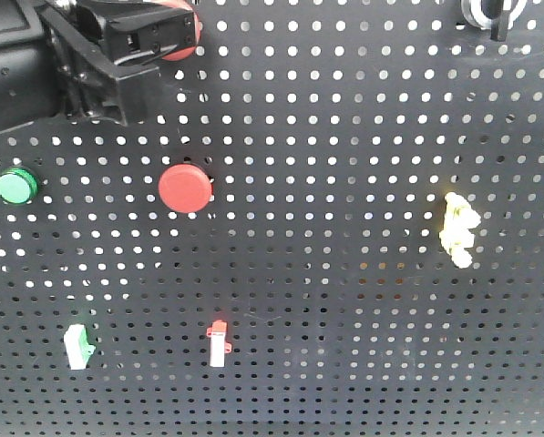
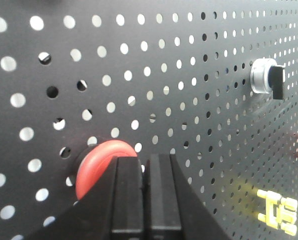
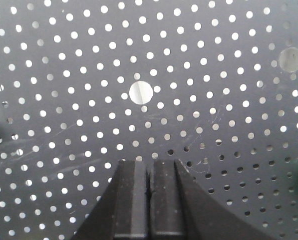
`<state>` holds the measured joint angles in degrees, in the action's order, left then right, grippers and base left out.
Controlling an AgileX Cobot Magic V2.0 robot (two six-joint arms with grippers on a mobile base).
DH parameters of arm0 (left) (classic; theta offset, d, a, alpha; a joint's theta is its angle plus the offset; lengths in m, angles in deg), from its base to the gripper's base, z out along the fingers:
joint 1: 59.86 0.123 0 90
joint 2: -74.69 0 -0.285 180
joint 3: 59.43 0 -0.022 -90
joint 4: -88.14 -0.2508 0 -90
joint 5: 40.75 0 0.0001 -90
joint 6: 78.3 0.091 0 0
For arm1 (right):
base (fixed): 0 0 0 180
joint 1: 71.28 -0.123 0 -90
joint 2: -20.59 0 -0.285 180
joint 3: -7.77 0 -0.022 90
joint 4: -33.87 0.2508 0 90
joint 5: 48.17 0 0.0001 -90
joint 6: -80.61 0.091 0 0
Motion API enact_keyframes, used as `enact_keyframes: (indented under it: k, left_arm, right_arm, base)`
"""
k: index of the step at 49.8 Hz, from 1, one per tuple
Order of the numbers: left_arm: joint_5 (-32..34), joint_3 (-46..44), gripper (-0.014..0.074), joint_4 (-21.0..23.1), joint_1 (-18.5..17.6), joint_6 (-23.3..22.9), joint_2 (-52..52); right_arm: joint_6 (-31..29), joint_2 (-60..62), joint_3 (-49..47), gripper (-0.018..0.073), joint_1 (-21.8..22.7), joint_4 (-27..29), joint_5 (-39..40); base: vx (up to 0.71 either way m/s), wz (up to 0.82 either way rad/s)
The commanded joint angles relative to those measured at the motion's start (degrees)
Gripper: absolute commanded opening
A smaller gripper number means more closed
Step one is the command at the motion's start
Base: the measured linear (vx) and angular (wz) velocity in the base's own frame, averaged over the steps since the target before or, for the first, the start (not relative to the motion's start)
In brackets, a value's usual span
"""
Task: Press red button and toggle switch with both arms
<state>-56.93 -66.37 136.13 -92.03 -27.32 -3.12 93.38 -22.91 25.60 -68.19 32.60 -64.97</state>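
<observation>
Red button (image 2: 101, 167) sits top left on the black perforated counter (image 1: 344, 137), above a second red button (image 1: 186, 188). Left hand (image 2: 145, 161), fingers pressed together, has its tips at the button's right edge; we cannot tell if they touch. We judge the press is the step in hand. Right hand (image 3: 149, 165), also pressed together, faces bare holes. Next it must find the switch, which its view shows only in part, at the left edge.

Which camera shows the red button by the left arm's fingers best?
The left wrist view: the red button sits large and close, just behind the shut fingers. The front view shows only a red edge behind them; the right wrist view shows none of it.
</observation>
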Motion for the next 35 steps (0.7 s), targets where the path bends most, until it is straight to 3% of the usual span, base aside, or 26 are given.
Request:
enact_keyframes:
  k: [1, 9, 14, 20, 26, 35]
  left_arm:
    - [2.7, -1.5, 0.0002, 0.6, 0.1, 0.2, 1.7]
    - [-1.4, 2.4, 0.0002, 0.6, 0.1, 3.1, 8.4]
    - [-0.2, 8.6, 0.0002, 0.6, 0.1, 3.6, 14.3]
    - [2.0, 18.9, 0.0002, 0.6, 0.1, 3.6, 22.0]
    - [4.0, 28.6, 0.0002, 0.8, 0.1, 3.4, 30.2]
    - [7.6, 36.4, 0.0002, 0.8, 0.1, 2.4, 38.5]
  right_arm:
    - [-0.5, -0.5, -1.5, -0.0003, 0.4, -0.4, 3.8]
    - [-4.2, -0.3, -1.5, -0.0003, -1.9, 1.3, 0.8]
    - [-13.4, -0.3, -1.6, -0.0003, -6.0, 5.0, -1.1]
    - [-27.0, -0.4, -1.7, -0.0003, -11.8, 13.1, -2.2]
    - [-39.0, -2.7, -1.7, -0.0003, -17.6, 25.3, -2.2]
    - [-50.6, -12.5, -4.8, -0.0003, -25.1, 40.0, -2.1]
  base:
    - [0.00, 0.00]
    - [0.00, 0.00]
    - [0.00, 0.00]
    - [0.00, 0.00]
    - [0.00, 0.00]
    - [0.00, 0.00]
